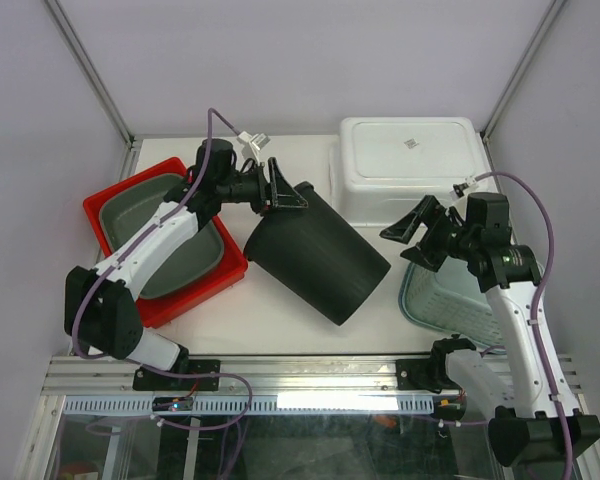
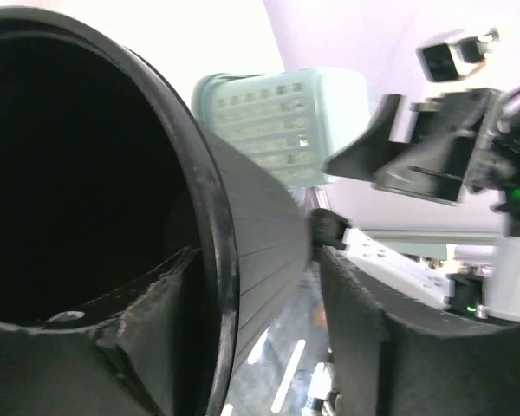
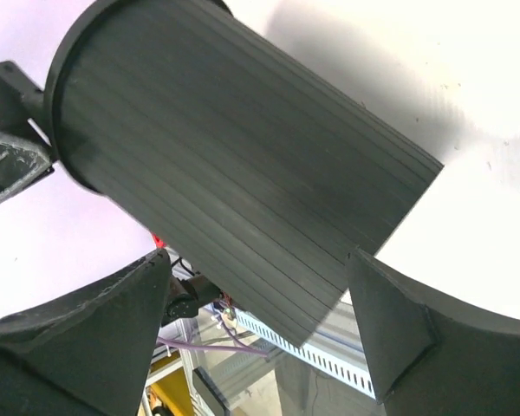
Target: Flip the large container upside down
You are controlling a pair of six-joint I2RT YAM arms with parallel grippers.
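Observation:
The large black ribbed container (image 1: 315, 255) lies on its side in the middle of the table, mouth toward the far left and closed base toward the near right. My left gripper (image 1: 288, 192) is open and straddles its rim: one finger (image 2: 147, 303) is inside the mouth, and the other finger (image 2: 364, 312) is outside with a gap to the wall (image 2: 251, 217). My right gripper (image 1: 402, 245) is open and empty, just right of the container and facing its side (image 3: 243, 156). Its fingers (image 3: 113, 321) stand apart from the wall.
A red tray (image 1: 105, 205) holding a grey-green tub (image 1: 180, 255) sits at the left. A white bin (image 1: 405, 150) stands at the back right. A pale teal basket (image 1: 445, 300) lies under the right arm and also shows in the left wrist view (image 2: 277, 121).

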